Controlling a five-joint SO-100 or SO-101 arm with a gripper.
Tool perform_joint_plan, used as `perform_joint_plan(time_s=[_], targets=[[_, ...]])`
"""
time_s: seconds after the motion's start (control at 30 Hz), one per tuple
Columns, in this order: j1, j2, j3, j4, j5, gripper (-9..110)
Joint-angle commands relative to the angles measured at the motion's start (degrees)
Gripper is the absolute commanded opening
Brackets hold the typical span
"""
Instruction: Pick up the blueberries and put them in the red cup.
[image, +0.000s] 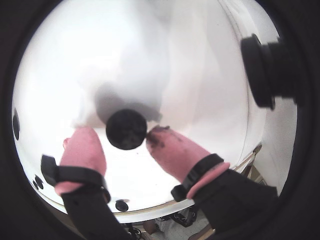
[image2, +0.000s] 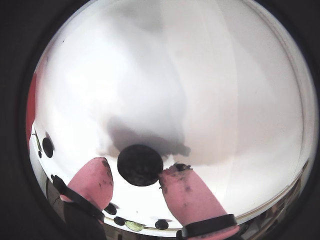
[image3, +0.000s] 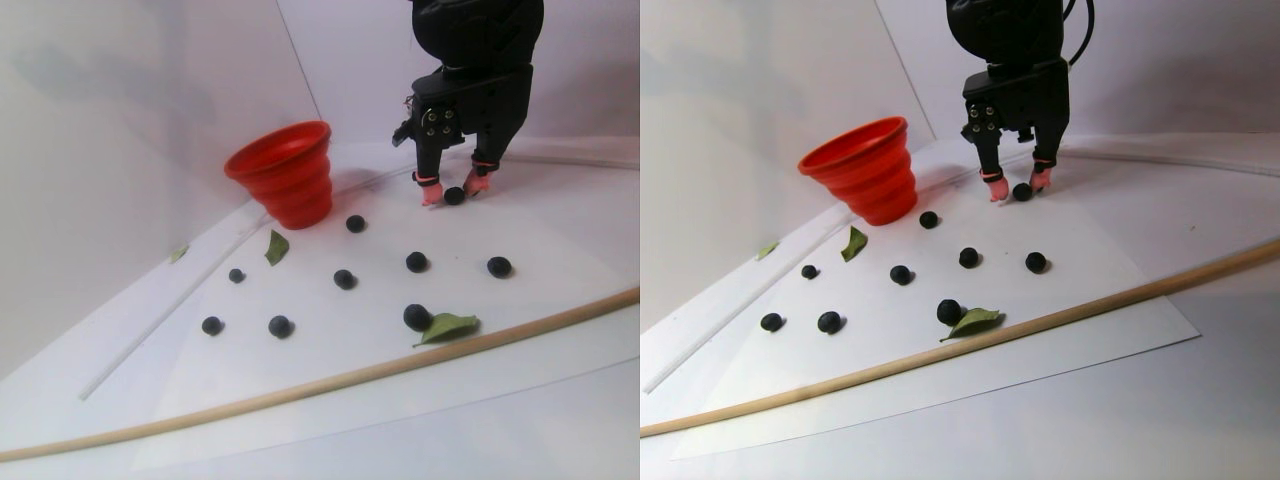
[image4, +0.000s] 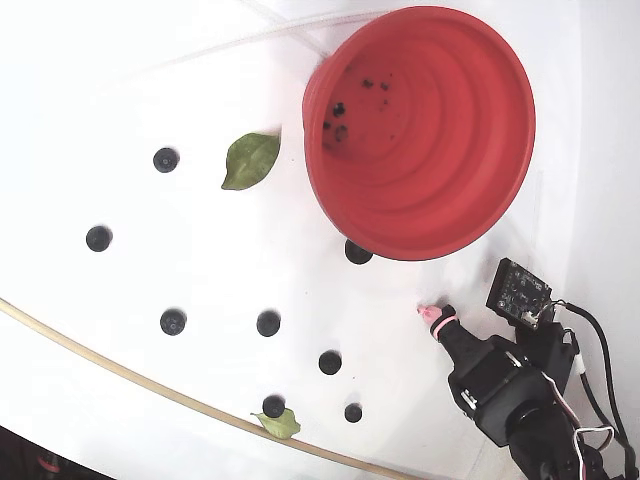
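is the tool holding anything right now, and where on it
One blueberry sits between the tool's two pink fingertips, flanked at its sides. The right tip touches it; contact on the left is unclear, so a firm hold cannot be told.

Counts showing in stereo pair view, left half: nine blueberries (image3: 417, 261), one red cup (image3: 283, 171), three green leaves (image3: 447, 325), one wooden rod (image3: 330, 378).

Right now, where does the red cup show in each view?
A wrist view: not in it.
A wrist view: the red cup, probably, a sliver at left edge.
Stereo pair view: upper left of each half.
Fixed view: top right.
Shared landmark: the pink-tipped hand.
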Motion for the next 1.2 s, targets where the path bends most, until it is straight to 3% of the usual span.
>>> perform_joint_plan(time_s=[0.0, 1.17], targets=[[-0.7, 0.5, -2.3, -0.9, -0.7, 18], [-1.1, 3.2, -1.4, -1.8, -1.3, 13]])
